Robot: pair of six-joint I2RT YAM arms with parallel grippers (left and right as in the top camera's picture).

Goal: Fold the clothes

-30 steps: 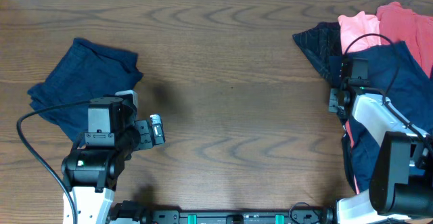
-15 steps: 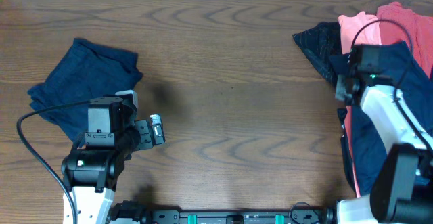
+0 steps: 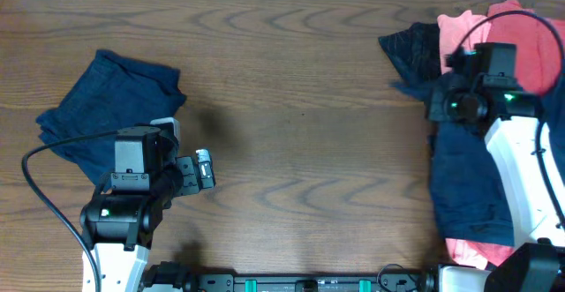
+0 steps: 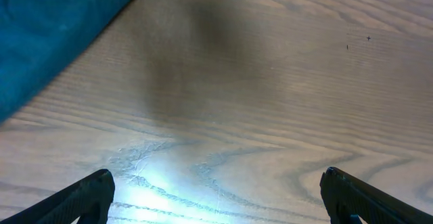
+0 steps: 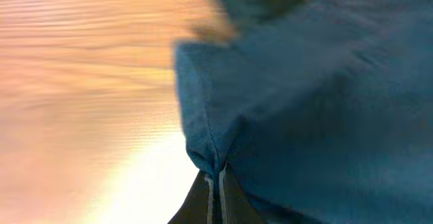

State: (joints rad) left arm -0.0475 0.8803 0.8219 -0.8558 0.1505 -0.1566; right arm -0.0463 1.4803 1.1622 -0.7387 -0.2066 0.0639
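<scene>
A folded dark blue garment (image 3: 106, 107) lies at the left of the table; its edge shows in the left wrist view (image 4: 47, 28). My left gripper (image 3: 205, 168) is open and empty over bare wood beside it (image 4: 216, 197). At the right lies a pile: a navy garment (image 3: 472, 177), a pink one (image 3: 530, 36) and a dark striped one (image 3: 410, 49). My right gripper (image 3: 437, 107) is shut on an edge of the navy garment (image 5: 284, 116), pinched between the fingertips (image 5: 218, 180) and lifted.
The wooden table (image 3: 300, 133) runs between the two cloth groups. A black cable (image 3: 44, 155) loops from the left arm. A pink bit of cloth (image 3: 468, 252) peeks out under the navy garment near the front right edge.
My right gripper moved away from me and slightly left with the navy garment, pulling it up and drawing its near edge back from the front. The left arm stayed still.
</scene>
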